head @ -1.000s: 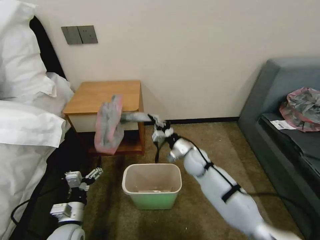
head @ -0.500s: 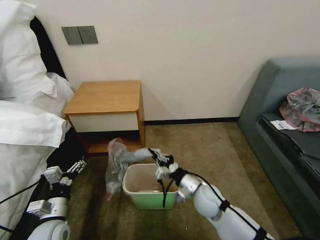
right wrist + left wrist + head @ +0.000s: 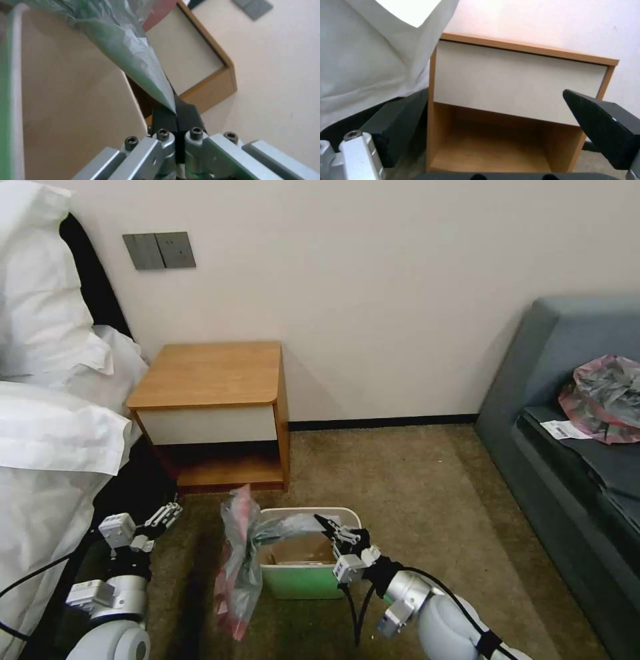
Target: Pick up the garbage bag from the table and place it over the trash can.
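From the head cam I can't see most of my right arm, it runs off the bottom edge of the frame. The garbage bag [image 3: 239, 560] drapes over the left side of the trash can [image 3: 303, 582], so that wall and part of the rim are hidden behind plastic. In the right wrist view the bag [image 3: 131, 53] is cut off at the top edge, and the pinch point sits behind its tip. Left wrist cam: the table [image 3: 516, 82] loses its bottom at the lower edge, and both fingers [image 3: 603, 127] run out of frame.
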Robot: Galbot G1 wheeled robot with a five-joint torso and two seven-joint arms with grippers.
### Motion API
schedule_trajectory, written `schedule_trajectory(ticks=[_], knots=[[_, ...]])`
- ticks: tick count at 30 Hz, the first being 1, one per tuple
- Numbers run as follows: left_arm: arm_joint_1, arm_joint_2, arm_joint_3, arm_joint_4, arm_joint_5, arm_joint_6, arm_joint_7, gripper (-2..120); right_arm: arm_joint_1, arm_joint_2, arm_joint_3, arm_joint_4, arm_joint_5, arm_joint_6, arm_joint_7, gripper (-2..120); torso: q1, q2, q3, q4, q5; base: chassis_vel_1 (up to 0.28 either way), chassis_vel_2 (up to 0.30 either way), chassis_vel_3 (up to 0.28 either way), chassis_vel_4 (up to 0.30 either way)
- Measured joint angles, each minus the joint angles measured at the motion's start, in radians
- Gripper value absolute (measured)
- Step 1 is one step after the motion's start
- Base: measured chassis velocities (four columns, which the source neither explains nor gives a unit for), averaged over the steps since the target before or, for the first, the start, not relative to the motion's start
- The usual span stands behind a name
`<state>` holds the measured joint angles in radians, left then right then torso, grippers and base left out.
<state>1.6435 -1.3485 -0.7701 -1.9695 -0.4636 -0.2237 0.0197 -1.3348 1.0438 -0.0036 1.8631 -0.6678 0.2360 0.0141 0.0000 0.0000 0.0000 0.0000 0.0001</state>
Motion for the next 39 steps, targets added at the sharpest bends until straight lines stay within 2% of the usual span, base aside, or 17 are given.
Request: schedule_trajectory(ticks=[6, 8, 10, 12, 13, 14, 16, 19, 20, 23, 25, 29, 30, 33, 39], knots=[[0.004, -0.004, 0.005, -0.002, 0.007, 0.000, 0.000, 100, 0.022, -0.032, -0.013, 0.003, 0.145, -0.038, -0.074, 1, 0.000, 0.000, 0.000, 0.0000, -0.0001, 0.000, 0.000, 0.000, 0.000], [0.003, -0.002, 0.007, -0.001, 0.009, -0.001, 0.000, 100, 0.042, -0.055, -0.030, 0.017, 0.243, -0.077, -0.103, 14, 0.000, 0.000, 0.000, 0.0000, -0.0001, 0.000, 0.000, 0.000, 0.000], [0.002, -0.002, 0.007, -0.001, 0.009, -0.001, 0.000, 100, 0.044, -0.057, -0.031, 0.019, 0.252, -0.080, -0.105, 14, 0.000, 0.000, 0.000, 0.0000, -0.0001, 0.000, 0.000, 0.000, 0.000], [-0.002, -0.002, 0.013, 0.003, 0.015, -0.001, 0.000, 100, 0.082, -0.078, -0.043, 0.030, 0.359, -0.129, -0.152, 27, 0.000, 0.000, 0.000, 0.0000, -0.0001, 0.000, 0.000, 0.000, 0.000], [-0.002, -0.002, 0.013, 0.003, 0.015, -0.001, 0.000, 100, 0.082, -0.078, -0.043, 0.030, 0.359, -0.129, -0.152, 27, 0.000, 0.000, 0.000, 0.0000, -0.0001, 0.000, 0.000, 0.000, 0.000], [-0.003, -0.002, 0.016, 0.003, 0.020, -0.001, 0.000, 100, 0.105, -0.091, -0.044, 0.029, 0.399, -0.141, -0.194, 34, 0.000, 0.000, 0.000, 0.0000, 0.0000, 0.000, 0.000, 0.000, 0.000], [-0.003, -0.004, 0.016, 0.004, 0.022, -0.001, 0.000, 100, 0.120, -0.098, -0.043, 0.027, 0.418, -0.145, -0.225, 37, 0.000, 0.000, 0.000, 0.0001, -0.0001, 0.000, 0.000, 0.000, 0.000], [-0.006, -0.005, 0.018, 0.008, 0.027, 0.000, 0.000, 100, 0.158, -0.116, -0.024, 0.015, 0.477, -0.170, -0.329, 52, 0.000, 0.000, 0.000, 0.0000, -0.0003, 0.000, 0.000, 0.000, 0.000], [-0.006, -0.005, 0.018, 0.008, 0.027, 0.000, 0.000, 100, 0.158, -0.116, -0.024, 0.015, 0.477, -0.170, -0.329, 52, 0.000, 0.000, 0.000, 0.0000, -0.0003, 0.000, 0.000, 0.000, 0.000], [-0.010, -0.006, 0.021, 0.013, 0.034, 0.001, 0.001, 100, 0.185, -0.112, -0.023, -0.025, 0.530, -0.214, -0.347, 65, 0.000, 0.000, 0.000, 0.0000, -0.0002, 0.000, 0.000, 0.000, 0.000], [-0.010, -0.008, 0.022, 0.014, 0.037, 0.001, 0.001, 100, 0.191, -0.108, -0.023, -0.040, 0.535, -0.214, -0.348, 69, 0.000, 0.000, 0.000, 0.0000, -0.0001, 0.000, 0.000, 0.000, 0.000], [-0.011, -0.013, 0.026, 0.012, 0.047, 0.005, 0.002, 100, 0.206, -0.103, 0.002, -0.072, 0.549, -0.182, -0.391, 88, 0.000, 0.000, 0.000, 0.0000, -0.0001, 0.000, 0.000, 0.000, 0.000], [-0.011, -0.013, 0.026, 0.012, 0.047, 0.005, 0.002, 100, 0.206, -0.103, 0.002, -0.072, 0.549, -0.182, -0.391, 88, 0.000, 0.000, 0.000, 0.0000, -0.0001, 0.000, 0.000, 0.000, 0.000], [-0.014, -0.010, 0.025, 0.011, 0.049, 0.010, 0.002, 100, 0.207, -0.142, 0.035, -0.045, 0.595, -0.155, -0.454, 99, 0.000, 0.000, 0.000, -0.0001, -0.0001, 0.000, 0.000, 0.000, 0.000], [-0.017, -0.008, 0.028, 0.011, 0.052, 0.014, 0.002, 100, 0.205, -0.192, 0.081, -0.017, 0.661, -0.150, -0.509, 100, 0.000, 0.000, 0.000, 0.0000, -0.0001, 0.000, 0.000, 0.000, 0.000]])
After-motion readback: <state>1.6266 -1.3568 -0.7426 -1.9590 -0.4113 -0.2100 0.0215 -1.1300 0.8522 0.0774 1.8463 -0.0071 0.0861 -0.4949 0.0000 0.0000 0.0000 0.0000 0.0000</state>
